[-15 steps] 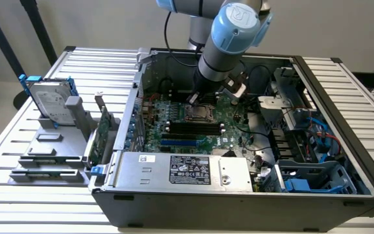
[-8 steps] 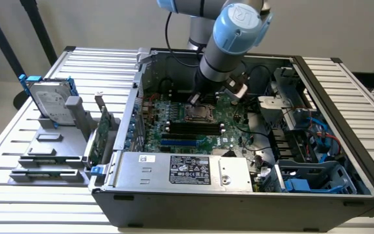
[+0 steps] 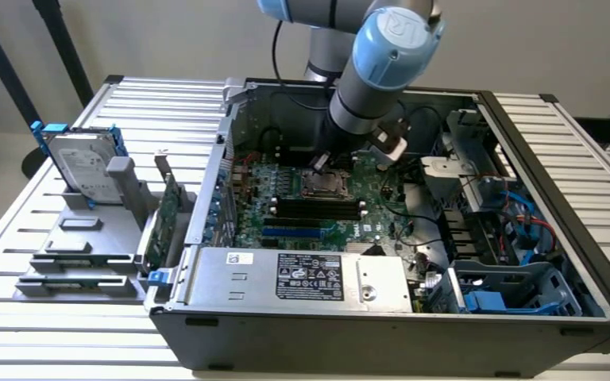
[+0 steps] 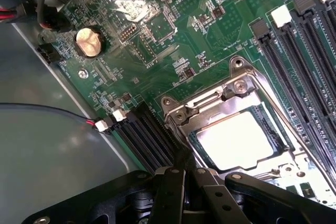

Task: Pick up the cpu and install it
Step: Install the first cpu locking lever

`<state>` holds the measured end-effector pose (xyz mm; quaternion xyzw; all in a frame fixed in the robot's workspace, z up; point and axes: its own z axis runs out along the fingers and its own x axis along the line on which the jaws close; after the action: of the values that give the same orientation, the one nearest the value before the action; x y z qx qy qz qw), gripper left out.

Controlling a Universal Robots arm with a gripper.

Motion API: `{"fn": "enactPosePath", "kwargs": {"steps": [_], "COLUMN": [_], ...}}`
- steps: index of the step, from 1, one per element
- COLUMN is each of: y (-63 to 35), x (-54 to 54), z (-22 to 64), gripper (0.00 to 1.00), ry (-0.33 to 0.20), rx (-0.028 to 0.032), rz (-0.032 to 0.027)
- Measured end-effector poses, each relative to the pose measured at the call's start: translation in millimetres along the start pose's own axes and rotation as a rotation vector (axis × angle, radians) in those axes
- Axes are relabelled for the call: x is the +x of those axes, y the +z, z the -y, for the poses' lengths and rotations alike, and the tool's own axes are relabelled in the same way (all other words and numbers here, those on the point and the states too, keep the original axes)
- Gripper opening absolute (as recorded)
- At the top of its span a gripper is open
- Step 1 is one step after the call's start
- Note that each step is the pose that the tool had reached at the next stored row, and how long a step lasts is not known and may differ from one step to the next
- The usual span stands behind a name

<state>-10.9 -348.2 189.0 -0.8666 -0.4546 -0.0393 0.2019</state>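
Observation:
The cpu (image 4: 236, 139), a small square chip with a bright silver top, lies flat inside the metal socket frame (image 4: 207, 100) on the green motherboard (image 4: 173, 35). In the exterior view the socket (image 3: 321, 187) sits in the middle of the open computer case, and my gripper (image 3: 319, 165) hangs just above its far edge. In the wrist view, my gripper (image 4: 186, 177) is shut, its black fingers (image 4: 169, 195) pressed together beside the socket's corner. Nothing is held between them, and the chip sits apart from the fingertips.
Black memory slots (image 3: 321, 208) run beside the socket. A silver box with a black label (image 3: 305, 278) fills the case's near side, and cables and a blue drive cage (image 3: 507, 294) its right. Outside, a hard drive with blue brackets (image 3: 80, 163) stands in a grey holder.

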Motion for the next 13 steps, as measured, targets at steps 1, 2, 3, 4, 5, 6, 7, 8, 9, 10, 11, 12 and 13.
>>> {"fn": "enactPosePath", "kwargs": {"steps": [1, 2, 3, 4, 5, 6, 7, 8, 9, 10, 11, 12, 13], "y": [-0.1, -0.1, -0.2, -0.3, -0.4, -0.5, -0.6, -0.7, -0.8, -0.9, -1.0, -1.2, -1.2], "x": [0.4, 0.8, 1.2, 1.6, 2.1, 2.6, 3.1, 3.6, 4.0, 4.5, 5.0, 5.5, 5.9], "z": [-0.7, -1.4, -2.1, -2.8, -3.6, -4.4, -5.1, -5.8, -6.6, -7.3, -8.1, -8.9, -9.6], "gripper": [0.11, 0.11, 0.11, 0.11, 0.11, 0.11, 0.11, 0.11, 0.11, 0.11, 0.11, 0.11, 0.11], "ry": [0.0, 0.0, 0.0, 0.0, 0.0, 0.0, 0.0, -0.001, -0.001, -0.001, -0.001, -0.001, -0.001], "rx": [0.0003, 0.0006, 0.0009, 0.0013, 0.0016, 0.0019, 0.0022, 0.0025, 0.0029, 0.0032, 0.0036, 0.0034, 0.0042], "rz": [-0.0004, -0.0009, -0.0012, -0.0017, -0.0021, -0.0026, -0.0031, -0.0035, -0.004, -0.0045, -0.005, -0.0049, -0.0057]}}
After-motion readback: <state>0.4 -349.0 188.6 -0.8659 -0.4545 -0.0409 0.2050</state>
